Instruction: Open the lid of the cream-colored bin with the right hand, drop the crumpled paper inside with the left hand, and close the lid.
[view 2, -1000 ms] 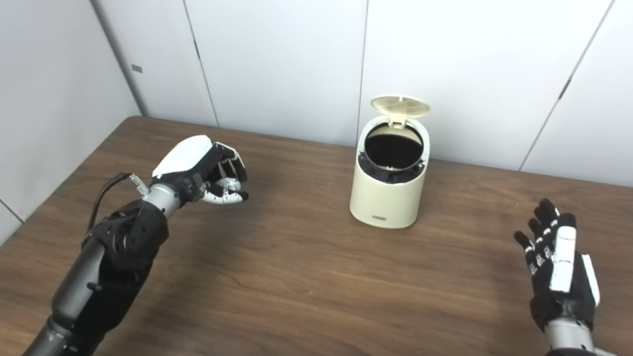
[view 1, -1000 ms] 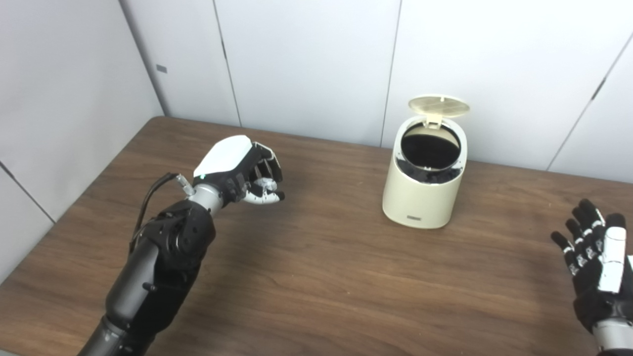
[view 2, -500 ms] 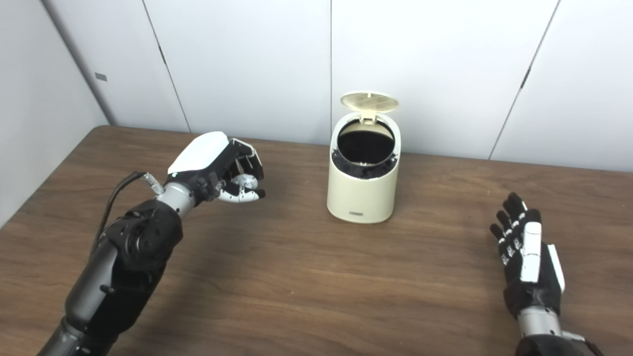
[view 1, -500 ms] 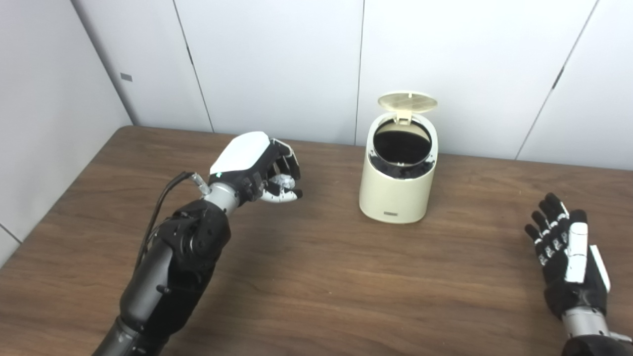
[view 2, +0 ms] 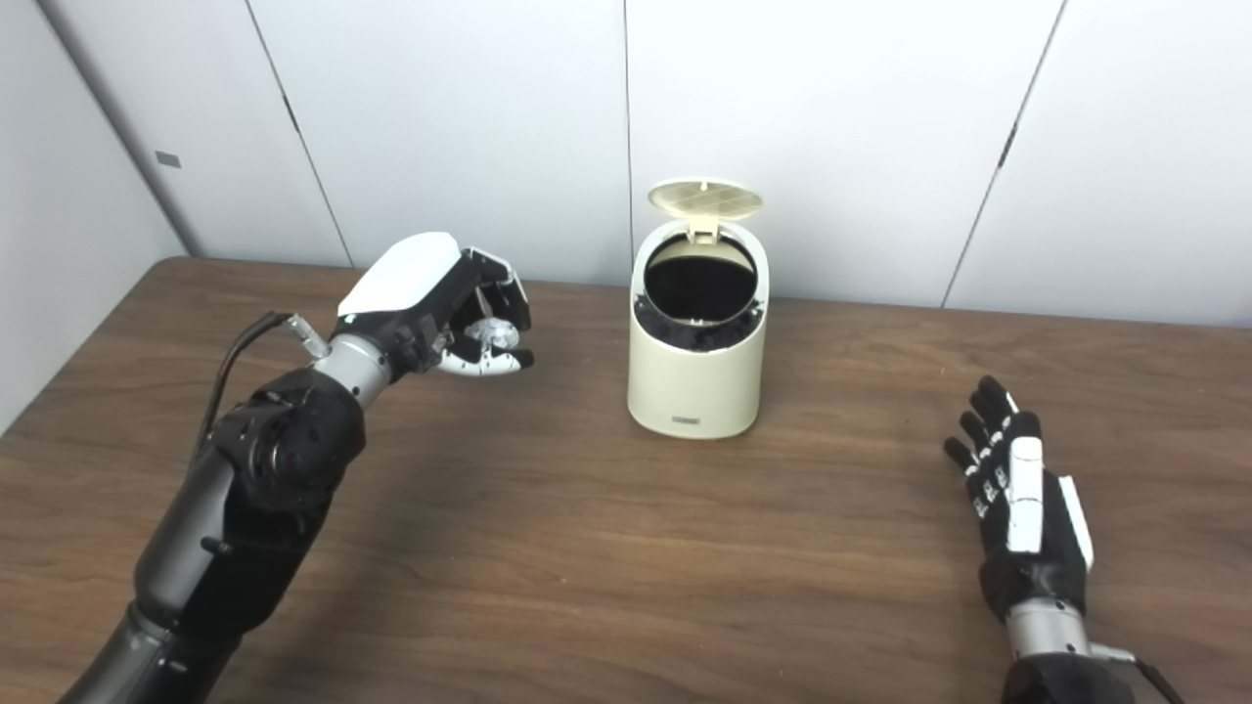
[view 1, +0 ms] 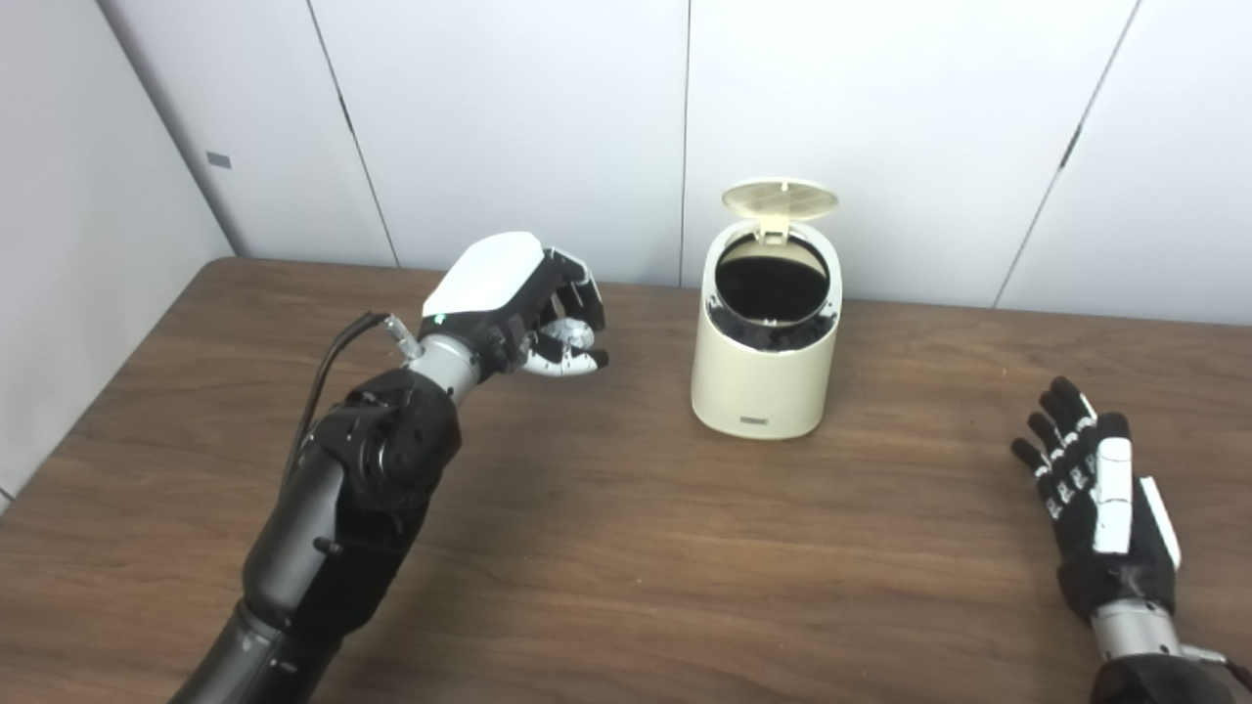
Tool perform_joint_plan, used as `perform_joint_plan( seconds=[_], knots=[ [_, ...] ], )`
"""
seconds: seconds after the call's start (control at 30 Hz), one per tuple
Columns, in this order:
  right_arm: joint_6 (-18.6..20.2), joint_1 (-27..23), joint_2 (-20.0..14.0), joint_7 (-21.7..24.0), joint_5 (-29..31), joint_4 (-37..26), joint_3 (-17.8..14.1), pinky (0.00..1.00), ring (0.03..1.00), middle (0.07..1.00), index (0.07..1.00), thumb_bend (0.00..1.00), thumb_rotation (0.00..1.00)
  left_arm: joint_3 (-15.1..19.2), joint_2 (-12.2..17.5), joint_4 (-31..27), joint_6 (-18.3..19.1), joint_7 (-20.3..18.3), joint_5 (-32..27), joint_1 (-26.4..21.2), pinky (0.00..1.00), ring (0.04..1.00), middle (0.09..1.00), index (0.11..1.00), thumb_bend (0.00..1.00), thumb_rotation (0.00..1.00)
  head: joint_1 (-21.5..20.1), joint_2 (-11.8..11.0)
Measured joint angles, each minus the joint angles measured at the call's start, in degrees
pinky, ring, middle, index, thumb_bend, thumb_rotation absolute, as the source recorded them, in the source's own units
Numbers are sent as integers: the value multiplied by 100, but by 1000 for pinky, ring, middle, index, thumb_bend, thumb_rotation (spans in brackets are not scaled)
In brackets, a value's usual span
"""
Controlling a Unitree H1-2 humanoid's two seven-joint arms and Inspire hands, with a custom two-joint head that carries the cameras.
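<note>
In the left eye view, the cream-colored round plastic bin [view 1: 766, 347] stands on the brown wooden table [view 1: 626, 548] near the wall, and its round lid [view 1: 780, 197] is raised, so the opening step seems done. The left hand [view 1: 518, 313] hovers above the table to the left of the bin, with fingers curled around something pale; it is probably the crumpled paper [view 1: 562, 337], but this is not clear.

In the right eye view, the right hand [view 2: 1022, 508] rests released, fingers spread, well apart from the bin. Dropping the paper inside and closing the lid are left.
</note>
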Motion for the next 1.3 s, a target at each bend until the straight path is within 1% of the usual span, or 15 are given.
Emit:
perform_joint_plan(
  seconds=[0.03, 0.17, 0.3, 0.4, 0.5, 0.6, 0.73, 0.8, 0.97, 1.03, 1.1, 1.17, 1.3],
  knots=[
    [-8, 0, -1, 1, -9, 5, 1, 898, 949, 953, 928, 552, 1000, -16, -14, 2, 0, 0, -1, -37, 395, 408, 487, 482, 479, 0, -96, 9],
    [-52, 0, -15, 14, -46, 27, 17, 901, 962, 961, 940, 553, 1000, -111, -54, 19, 35, -30, 79, -205, 345, 391, 475, 501, 473, 0, -123, 9],
    [-54, 0, -14, 15, -59, 29, 21, 908, 967, 964, 939, 540, 1000, -193, -105, 20, 266, -163, 257, -435, 421, 395, 469, 511, 476, 0, -149, -9],
    [-96, 0, -14, 17, -59, 52, 21, 901, 963, 960, 933, 544, 1000, -208, -147, 23, 273, -219, 313, -554, 412, 403, 484, 506, 477, 0, -176, -17],
    [-149, -6, -12, 15, -77, 87, 24, 900, 962, 957, 932, 553, 1000, -215, -230, 146, 230, -206, 308, -619, 381, 408, 488, 487, 477, 0, -220, -35],
    [-192, -7, -11, 14, -93, 104, 34, 893, 961, 955, 931, 563, 1000, -213, -323, 290, 211, -161, 273, -629, 395, 416, 494, 471, 477, 0, -246, -35],
    [-266, -17, -11, 8, -123, 150, 49, 884, 953, 950, 934, 573, 1000, -203, -415, 310, 221, -115, 185, -671, 394, 415, 498, 463, 477, 0, -281, -53],
    [-281, -23, -10, 2, -143, 161, 62, 882, 950, 947, 933, 576, 1000, -200, -464, 310, 235, -93, 185, -727, 410, 427, 511, 467, 478, 0, -290, -70],
    [-319, -32, -10, -2, -185, 186, 79, 879, 950, 952, 933, 578, 1000, -283, -481, 398, 237, -78, 215, -911, 432, 437, 505, 470, 479, 0, -281, -88],
    [-324, -33, -10, -7, -212, 186, 82, 884, 950, 953, 935, 567, 1000, -311, -538, 419, 258, -78, 215, -936, 428, 435, 505, 472, 479, 0, -281, -88],
    [-329, -34, -10, -16, -237, 189, 84, 881, 947, 951, 935, 552, 1000, -325, -643, 447, 267, -75, 207, -937, 401, 428, 506, 477, 478, 0, -281, -97],
    [-332, -37, -10, -31, -267, 190, 94, 882, 947, 950, 934, 542, 1000, -371, -721, 507, 255, -54, 195, -941, 406, 417, 502, 489, 478, 0, -281, -88],
    [-337, -38, -10, -31, -275, 190, 95, 890, 949, 949, 936, 548, 1000, -443, -751, 645, 230, -12, 203, -1027, 407, 408, 492, 500, 477, 0, -281, -88]
  ],
)
